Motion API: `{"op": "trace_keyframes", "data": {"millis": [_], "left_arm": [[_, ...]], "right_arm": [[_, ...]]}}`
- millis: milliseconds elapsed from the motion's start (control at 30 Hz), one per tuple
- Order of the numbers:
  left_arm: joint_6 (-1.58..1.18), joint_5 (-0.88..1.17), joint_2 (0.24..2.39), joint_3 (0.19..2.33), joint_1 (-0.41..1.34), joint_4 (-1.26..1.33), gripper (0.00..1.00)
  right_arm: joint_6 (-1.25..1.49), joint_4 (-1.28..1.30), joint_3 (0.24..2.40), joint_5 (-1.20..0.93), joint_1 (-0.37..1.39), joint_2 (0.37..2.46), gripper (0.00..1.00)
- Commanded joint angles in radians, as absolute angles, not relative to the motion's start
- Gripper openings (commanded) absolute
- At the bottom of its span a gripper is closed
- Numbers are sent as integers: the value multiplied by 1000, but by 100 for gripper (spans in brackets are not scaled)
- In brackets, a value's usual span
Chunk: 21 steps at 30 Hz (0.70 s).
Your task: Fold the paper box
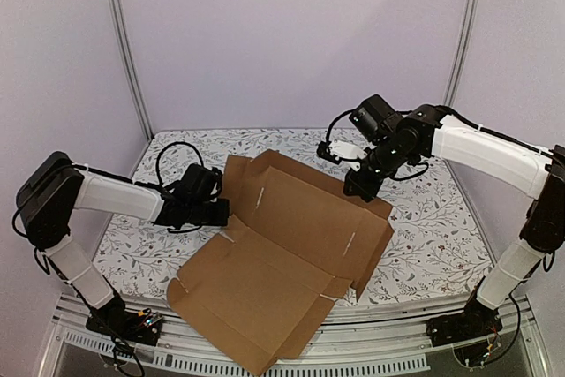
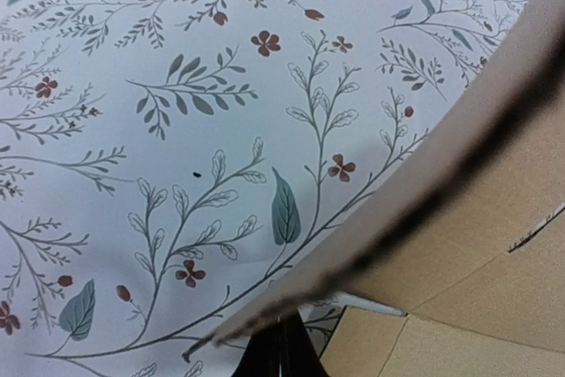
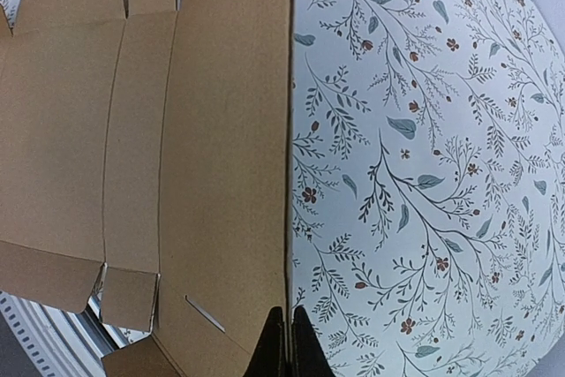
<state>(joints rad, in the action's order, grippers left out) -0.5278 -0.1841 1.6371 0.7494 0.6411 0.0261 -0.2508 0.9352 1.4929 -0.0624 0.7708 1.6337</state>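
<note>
While paper box [image 1: 282,262] overhangs table's [image 1: 433,245] near edge — both arms' jaws pinch its raised side edges.

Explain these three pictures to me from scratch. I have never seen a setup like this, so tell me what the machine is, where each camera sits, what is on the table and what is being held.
This is a robot with two jointed arms fixed at the near edge of a table covered with a flowered cloth. The wide picture comes from a camera above and behind the arms. The other two come from small cameras on each wrist, looking along that arm's own tool.

On the cloth lies one thing: a cardboard box, a cut sheet with flaps and slots, mostly flat, its far part raised.

The left tool is shut at the sheet's left edge; its wrist view shows the fingertips together right under that edge, probably pinching it. The right tool is shut on the sheet's far edge, seen running into its tips in its wrist view.
</note>
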Motion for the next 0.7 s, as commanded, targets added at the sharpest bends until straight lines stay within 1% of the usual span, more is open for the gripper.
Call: {"op": "trace_keyframes", "data": {"millis": [0, 300, 667], "left_arm": [[-524, -198, 1649, 752, 634, -42, 3], [-524, -86, 1674, 781, 637, -106, 1], [-533, 85, 1649, 790, 644, -77, 0]], "right_arm": [[-246, 910, 1485, -74, 764, 1643, 0], [-232, 890, 1488, -52, 764, 1642, 0], [-222, 885, 1479, -45, 763, 1640, 0]]}}
